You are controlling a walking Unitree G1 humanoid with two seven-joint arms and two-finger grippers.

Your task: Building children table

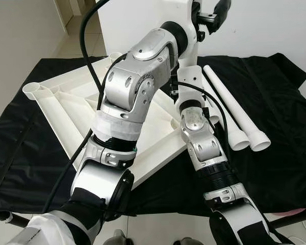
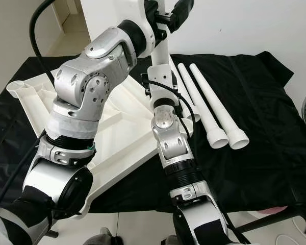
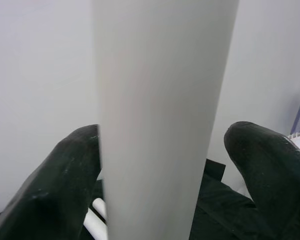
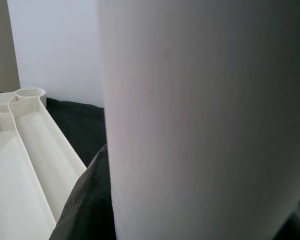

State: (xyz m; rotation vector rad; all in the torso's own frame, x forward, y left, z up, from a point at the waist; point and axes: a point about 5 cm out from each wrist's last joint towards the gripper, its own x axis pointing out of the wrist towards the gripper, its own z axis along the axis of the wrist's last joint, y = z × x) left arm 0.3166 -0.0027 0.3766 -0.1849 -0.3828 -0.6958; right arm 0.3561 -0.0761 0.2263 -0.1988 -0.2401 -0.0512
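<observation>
The right gripper [image 4: 190, 210] clasps an upright white leg [image 3: 160, 110], and the left gripper is open around it. Below them lies the ribbed tabletop [image 1: 66, 102], partly hidden by arms.

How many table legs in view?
4. Three loose legs lie side by side on the black cloth, to the robot's right of the tabletop. One upright leg stands at the tabletop, with both arms at it. Arms may hide more.

Black cloth [image 2: 255, 127] over table, w/ white tabletop [image 1: 66, 109] upside down, three loose legs [image 2: 209, 109]
</observation>
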